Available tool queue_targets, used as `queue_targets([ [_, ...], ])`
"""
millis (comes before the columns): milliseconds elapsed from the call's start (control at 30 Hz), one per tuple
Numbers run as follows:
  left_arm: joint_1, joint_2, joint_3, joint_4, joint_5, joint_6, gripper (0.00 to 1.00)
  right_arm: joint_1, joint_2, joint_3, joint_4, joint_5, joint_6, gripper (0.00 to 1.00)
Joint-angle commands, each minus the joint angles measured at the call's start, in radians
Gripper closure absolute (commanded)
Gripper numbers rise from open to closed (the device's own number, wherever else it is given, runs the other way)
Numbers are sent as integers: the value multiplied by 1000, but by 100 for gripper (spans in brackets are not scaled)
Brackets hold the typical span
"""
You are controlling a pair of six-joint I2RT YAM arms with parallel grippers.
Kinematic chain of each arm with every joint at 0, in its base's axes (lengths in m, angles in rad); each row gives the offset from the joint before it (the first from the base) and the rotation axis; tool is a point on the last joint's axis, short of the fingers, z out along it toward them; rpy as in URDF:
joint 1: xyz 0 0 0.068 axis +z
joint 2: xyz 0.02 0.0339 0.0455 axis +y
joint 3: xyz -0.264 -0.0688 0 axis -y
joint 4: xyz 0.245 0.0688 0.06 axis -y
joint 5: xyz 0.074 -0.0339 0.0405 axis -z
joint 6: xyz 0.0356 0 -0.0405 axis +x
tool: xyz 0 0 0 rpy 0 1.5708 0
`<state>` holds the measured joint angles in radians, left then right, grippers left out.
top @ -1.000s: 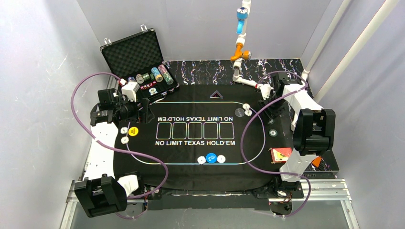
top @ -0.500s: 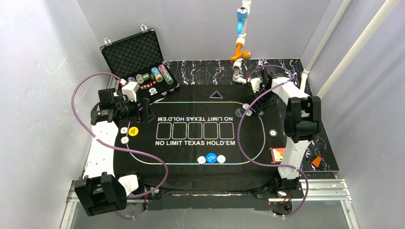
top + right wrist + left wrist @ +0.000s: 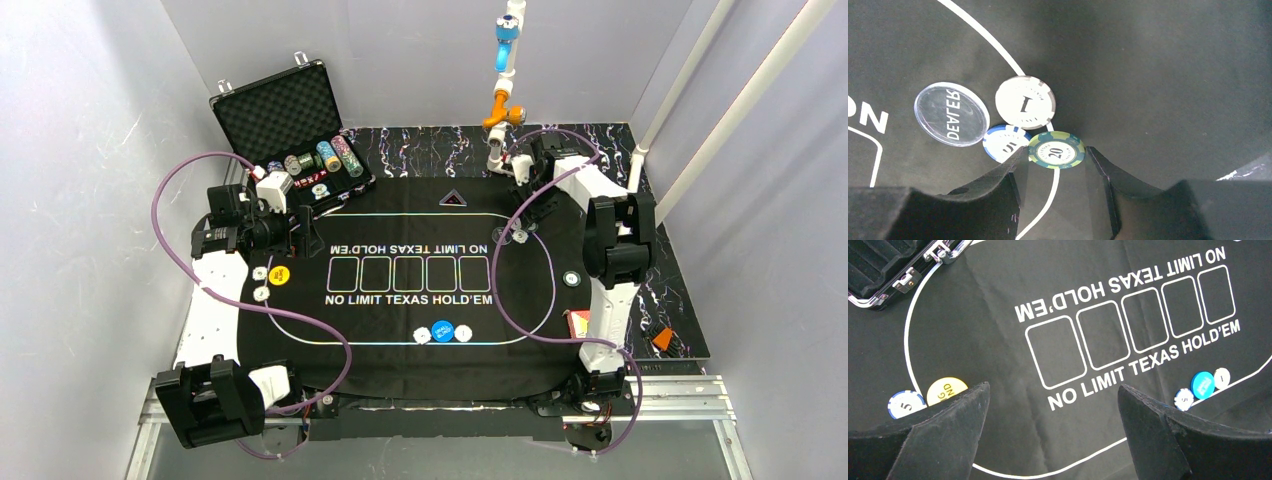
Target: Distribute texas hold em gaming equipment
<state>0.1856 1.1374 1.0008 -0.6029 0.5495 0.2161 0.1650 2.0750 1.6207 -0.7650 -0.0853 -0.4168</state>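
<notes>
We see a black cloth mat [image 3: 998, 355], matt and softly creased, with its white lettering printed flat. On it, the clear round plastic dealer button [image 3: 951, 114] is glossy. The green-and-blue striped poker chip marked 20 [image 3: 1056, 150] and the white striped chip [image 3: 1025, 102] look like smooth plastic with a dull sheen. The black case [image 3: 873, 265] has shiny metal latches [image 3: 909, 280] and rough dimpled foam [image 3: 278, 112] in its lid. The left gripper [image 3: 1052, 390] has matt black fingers [image 3: 948, 440] with a grainy surface.
</notes>
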Motion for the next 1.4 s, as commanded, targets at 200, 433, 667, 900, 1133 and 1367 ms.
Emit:
queue_targets([
  [200,-4,-5,18,-11,11,5,1,10,-1,13,16,-3,10,45],
  [433,-4,-7,23,-12,10,2,1,10,-46,10,-2,33,-8,33],
  [667,-5,-34,21,-24,5,13,1,10,-153,-57,-63,13,-62,32],
  [900,-3,-53,19,-34,8,16,1,-7,-326,-253,-132,44,-134,30],
  [1133,-4,-61,17,-35,23,10,1,-123,-411,-399,-148,47,-197,21],
  [1367,-4,-58,19,-35,27,4,1,-182,-388,-485,-99,53,-216,18],
])
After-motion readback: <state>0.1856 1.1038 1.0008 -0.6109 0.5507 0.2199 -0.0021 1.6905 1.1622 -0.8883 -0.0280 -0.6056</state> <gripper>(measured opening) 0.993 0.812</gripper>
